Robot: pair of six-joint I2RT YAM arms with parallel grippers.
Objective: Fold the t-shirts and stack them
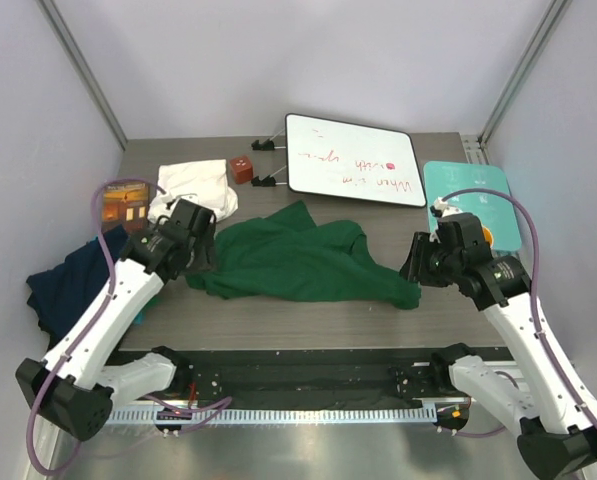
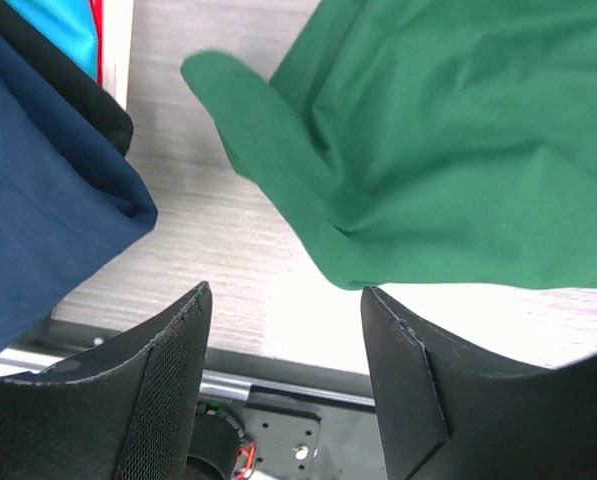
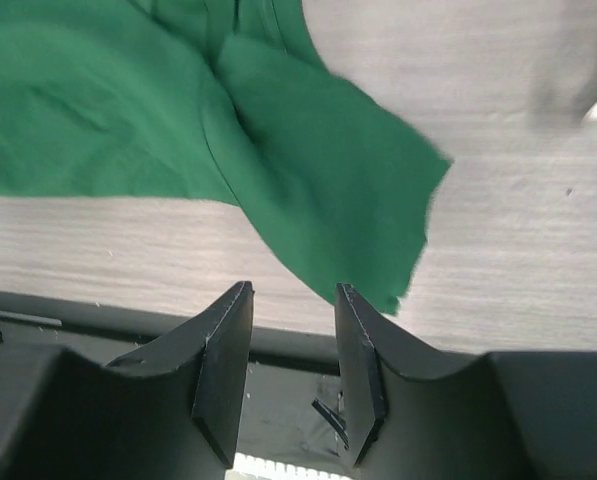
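The dark green t-shirt (image 1: 298, 262) lies crumpled and unfolded across the middle of the desk (image 1: 308, 318). Its long axis runs left to right, so each end points toward one arm.

The left jaws stand spread with nothing between them. In the left wrist view a rounded flap of the green cloth lies flat on the desk just ahead of them, not touching. The right jaws are also spread and empty. The shirt's ragged right-hand corner lies just beyond them, and its lowest tip comes close to one jaw — whether it touches I cannot tell.

The navy blue t-shirt (image 1: 63, 285) is bunched at the desk's left edge beside the left arm (image 1: 118, 300). The cream-white t-shirt (image 1: 193, 185) lies roughly folded at the back left. Only that one looks folded and no stack is begun, so I judge the task to be near its start.

The green shirt spans the gap between the two arms, and each arm is nearer its own end. A pinch at both ends looks the natural way to pull the shirt flat. The cloth is thin and lies flat on the desk — the jaws would have to come right down to the surface to catch it.
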